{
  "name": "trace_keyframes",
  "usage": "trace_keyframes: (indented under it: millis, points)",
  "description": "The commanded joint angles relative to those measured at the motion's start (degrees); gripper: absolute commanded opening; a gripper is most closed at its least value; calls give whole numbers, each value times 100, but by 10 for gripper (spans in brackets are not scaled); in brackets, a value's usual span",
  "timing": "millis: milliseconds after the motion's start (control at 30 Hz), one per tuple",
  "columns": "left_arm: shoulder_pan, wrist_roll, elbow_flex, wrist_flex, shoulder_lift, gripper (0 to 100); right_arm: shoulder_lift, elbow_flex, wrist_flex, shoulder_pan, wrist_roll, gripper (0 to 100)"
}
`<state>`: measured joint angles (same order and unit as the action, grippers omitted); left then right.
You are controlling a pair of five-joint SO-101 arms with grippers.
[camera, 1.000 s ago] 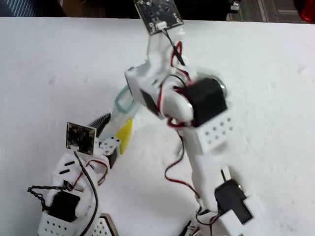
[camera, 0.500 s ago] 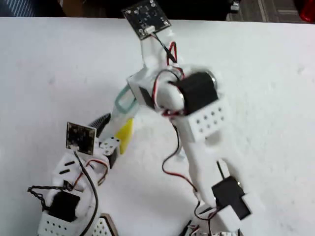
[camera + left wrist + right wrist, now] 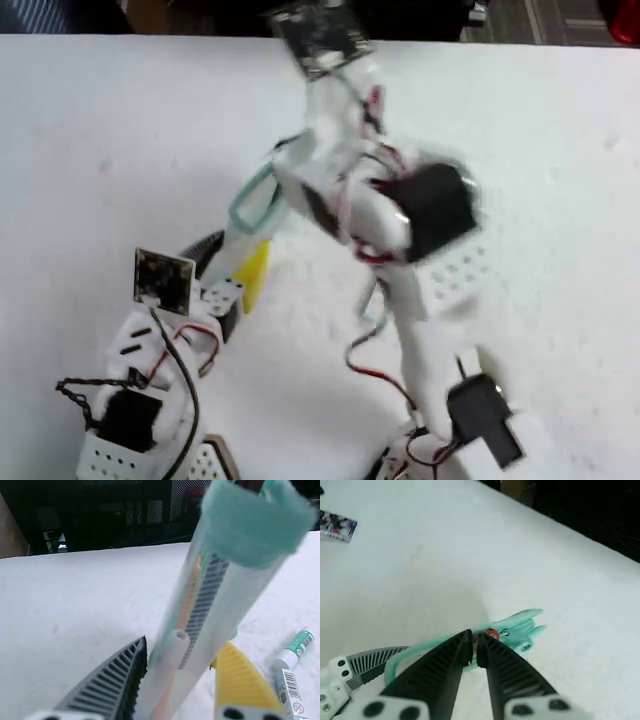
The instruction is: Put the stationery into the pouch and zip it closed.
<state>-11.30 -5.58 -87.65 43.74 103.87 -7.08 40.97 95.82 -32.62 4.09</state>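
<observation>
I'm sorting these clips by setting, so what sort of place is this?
Probably a robotics lab or workshop bench. A plain white table carries two small robot arms side by side, with exposed wiring and cameras. A clear pouch and a marker are there for a handling exercise.

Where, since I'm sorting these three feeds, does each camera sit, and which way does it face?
High view: fixed above the white table, looking down; both arms show, the left pincer around a transparent tube-shaped pouch with teal trim.
Left wrist view: on the left wrist, looking along its grey and yellow fingers at the pouch between them.
Right wrist view: on the right wrist, looking past the black right pincer, shut at the pouch's teal end.
Shared: all three show the pouch and the left pincer.
</observation>
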Motion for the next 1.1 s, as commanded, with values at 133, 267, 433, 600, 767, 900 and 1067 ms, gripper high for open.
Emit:
trace_keyframes:
  millis: [133, 267, 433, 600, 767, 900, 1067]
  points:
    - [57, -53, 26, -149, 57, 226, 338, -563, -330, 224, 97, 16]
    - [57, -53, 26, -149, 57, 226, 620, -730, -330, -119, 114, 16]
    - [57, -53, 44, -149, 57, 229, 716, -782, -295, -470, 114, 16]
    - [57, -53, 53, -158, 57, 229, 593, -738, -224, -409, 123, 16]
    - [13, -44, 132, -158, 57, 226, 470, -677, -444, -637, 123, 16]
    - [4, -53, 202, -334, 57, 225, 919, -624, -629, -1182, 273, 16]
    - [-40, -44, 193, -440, 57, 217, 1200, -9, -356, -1640, 1327, 16]
